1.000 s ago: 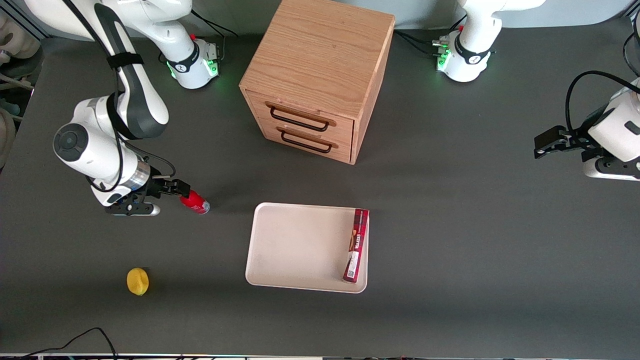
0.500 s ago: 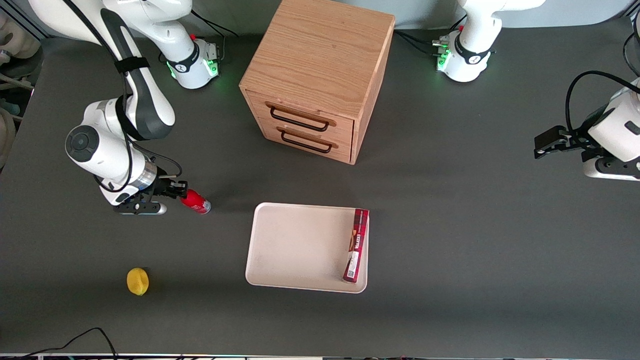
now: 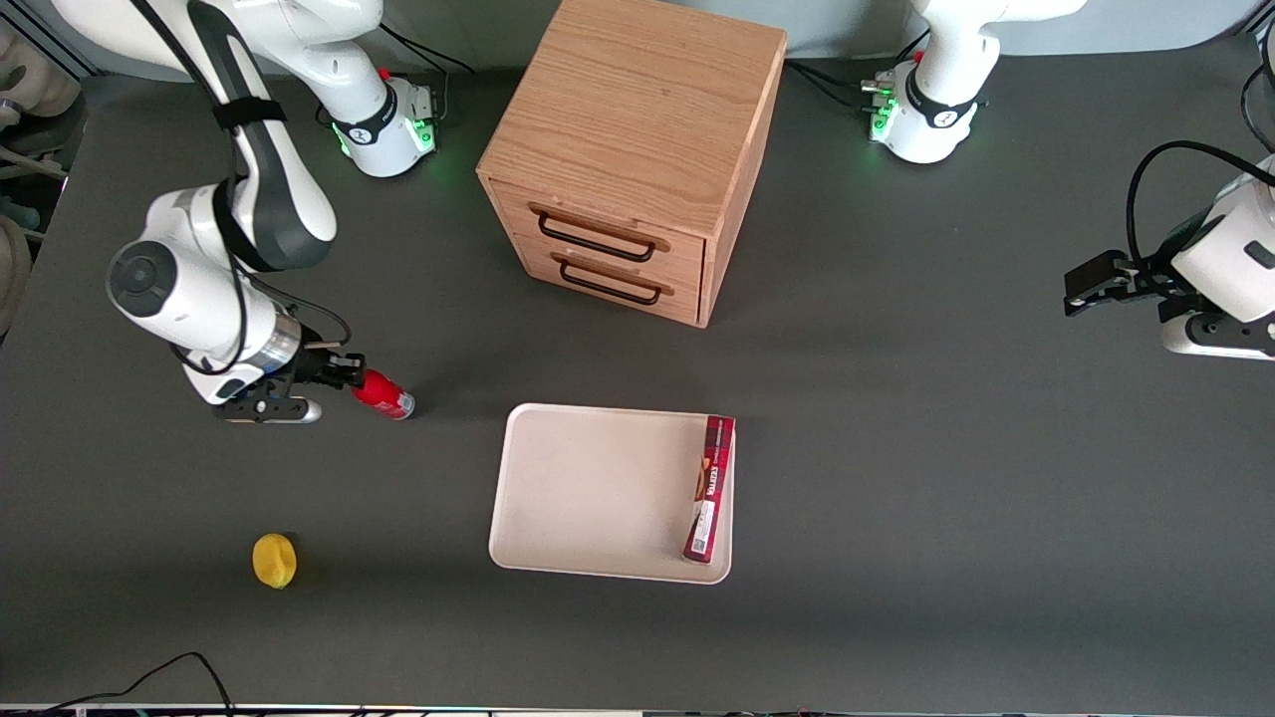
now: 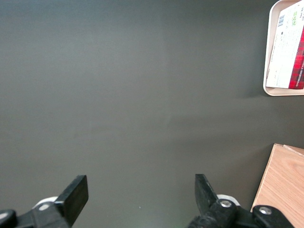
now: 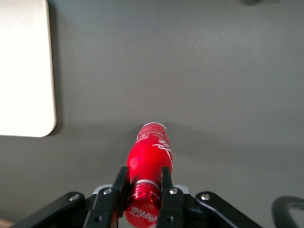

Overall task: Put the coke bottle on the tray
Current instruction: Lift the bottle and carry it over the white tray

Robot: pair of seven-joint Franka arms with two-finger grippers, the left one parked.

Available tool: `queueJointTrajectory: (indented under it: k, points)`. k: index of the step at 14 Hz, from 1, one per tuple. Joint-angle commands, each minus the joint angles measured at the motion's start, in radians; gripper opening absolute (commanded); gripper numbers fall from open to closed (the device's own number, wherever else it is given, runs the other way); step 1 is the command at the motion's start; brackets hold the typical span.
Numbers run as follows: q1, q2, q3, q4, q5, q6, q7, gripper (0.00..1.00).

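Claw point(image 3: 351, 379) pinches the bottle point(image 3: 383, 395) at its cap end, fingers point(image 5: 167, 183) tight on the neck. Since half a second ago claw and bottle have shifted slightly away from the tray point(image 3: 598, 488) and up; the arm's elbow has swung outward. Bottle is upright, well apart from the tray. Box point(image 3: 710, 488) and lemon point(image 3: 274, 560) unmoved on the worktop point(image 3: 896, 448)

Red coke bottle point(image 5: 148, 164) (white script), cream tray point(image 3: 598, 488)
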Motion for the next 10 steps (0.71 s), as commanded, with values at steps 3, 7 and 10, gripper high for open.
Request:
queueJointTrajectory:
  k: [3,7,10]
  points:
    - [-0.023,-0.036,-0.009,0.324,0.004,-0.399,-0.010,0.00]
    - [-0.042,0.025,-0.009,0.608,-0.055,-0.656,-0.007,0.00]
    - [-0.032,0.097,-0.009,0.687,-0.057,-0.671,0.017,0.00]
